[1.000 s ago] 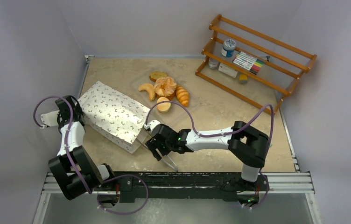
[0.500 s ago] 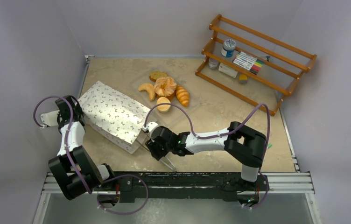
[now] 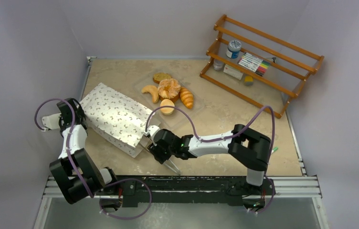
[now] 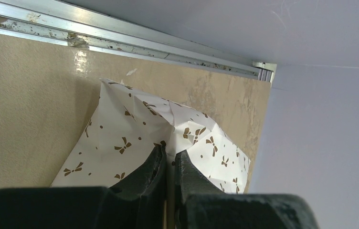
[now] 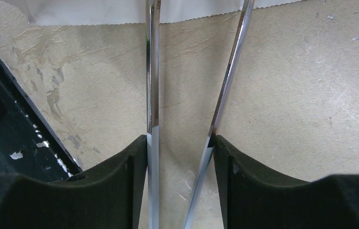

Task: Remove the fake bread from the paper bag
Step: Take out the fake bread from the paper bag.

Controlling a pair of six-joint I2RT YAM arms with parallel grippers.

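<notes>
The paper bag (image 3: 115,118), white with small brown bows, lies flat on the left of the table. My left gripper (image 3: 80,111) is shut on its crumpled left end, which also shows in the left wrist view (image 4: 134,129) between my fingers (image 4: 170,155). My right gripper (image 3: 154,147) is shut on the metal tongs (image 3: 172,165). Both tong arms (image 5: 153,71) run forward to the bag's near edge (image 5: 120,12). The fake bread lies outside the bag: a croissant (image 3: 150,92), a swirled bun (image 3: 169,88), a second croissant (image 3: 186,98), a roll (image 3: 167,107) and a brown slice (image 3: 161,77).
A wooden rack (image 3: 263,62) lies at the back right with a jar (image 3: 234,48) and markers (image 3: 254,63) on it. A metal rail (image 4: 120,33) runs along the table's left edge by the wall. The black base bar (image 3: 192,183) runs along the near edge.
My right gripper has moved a little to the left with the tongs, closer to the bag's near end. The left gripper and the bag have not moved.
</notes>
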